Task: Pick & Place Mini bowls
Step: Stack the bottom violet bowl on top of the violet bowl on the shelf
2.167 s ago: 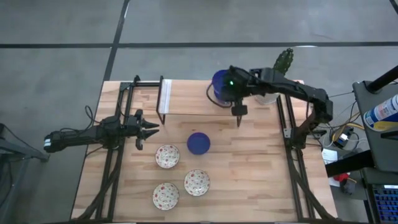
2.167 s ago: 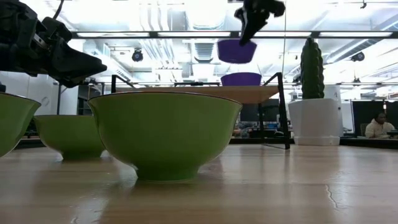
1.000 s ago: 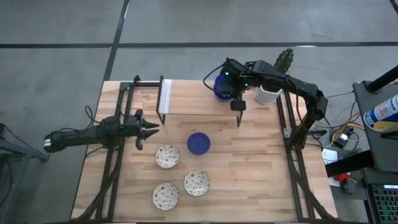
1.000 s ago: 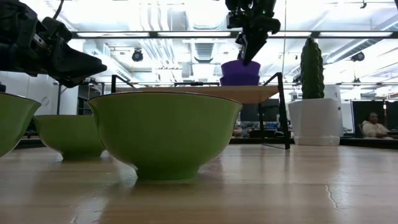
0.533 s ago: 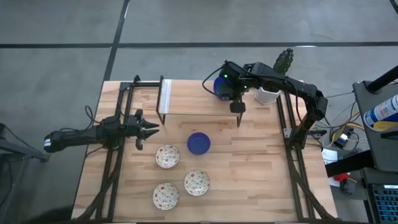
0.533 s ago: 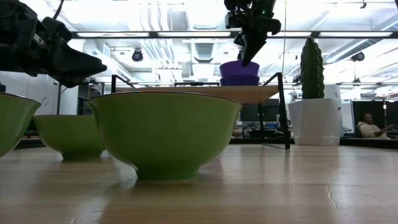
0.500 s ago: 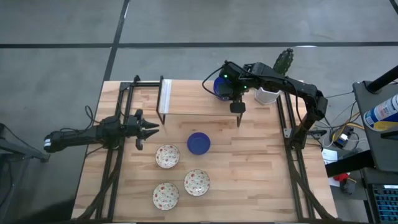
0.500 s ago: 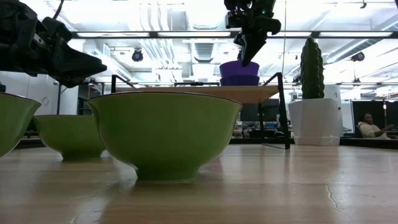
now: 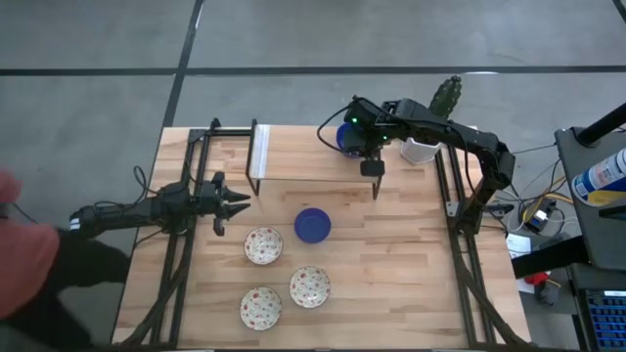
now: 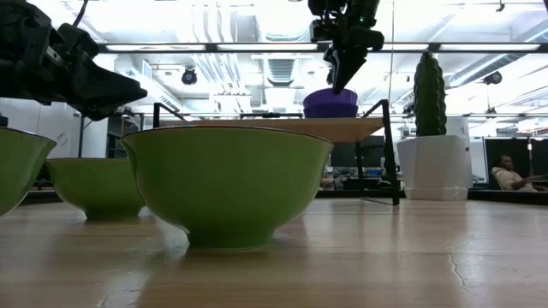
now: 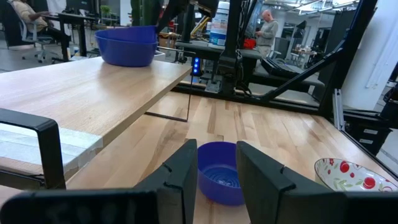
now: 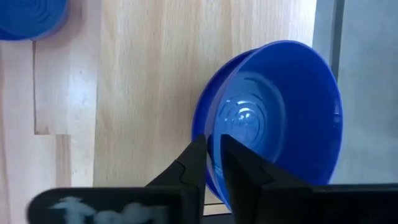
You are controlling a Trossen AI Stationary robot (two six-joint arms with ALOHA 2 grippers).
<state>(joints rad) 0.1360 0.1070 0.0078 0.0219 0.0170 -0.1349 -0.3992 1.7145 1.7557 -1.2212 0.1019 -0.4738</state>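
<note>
Two deep blue mini bowls [image 9: 344, 136] sit nested on the raised wooden shelf near the table's far edge, also visible in the low view [image 10: 330, 103] and the left wrist view [image 11: 127, 46]. My right gripper [image 9: 365, 153] stands over them, shut on the upper bowl [image 12: 273, 118]. A third blue bowl [image 9: 312, 225] rests on its base mid-table. Three cream speckled bowls [image 9: 263, 245], [image 9: 309, 286], [image 9: 260, 308] stand nearer the near edge. My left gripper [image 9: 242, 200] waits open at the table's left, level, pointing at the lone blue bowl [image 11: 219, 179]. My right gripper pinches the upper blue bowl's rim [image 12: 209, 144] on its near side, one finger [image 12: 242, 168] inside the bowl and one finger [image 12: 194, 163] outside. The fingers come from above, pointing down [image 10: 341, 68]. The bowl sits upright, nested in the blue bowl beneath it on the shelf.
A white pot with a cactus [image 9: 423, 147] [image 10: 436, 162] stands at the far right, close beside the right arm. Dark metal frames [image 9: 201, 166] run along both table sides. A person's red sleeve [image 9: 24, 256] shows at the left edge. Bare wood lies right of the bowls.
My right gripper has sunk a little, still shut on the blue bowl's rim. The bowl has settled down into the other blue bowl on the shelf, so the two now read as one stack. A red sleeve has entered the high view at the left.
</note>
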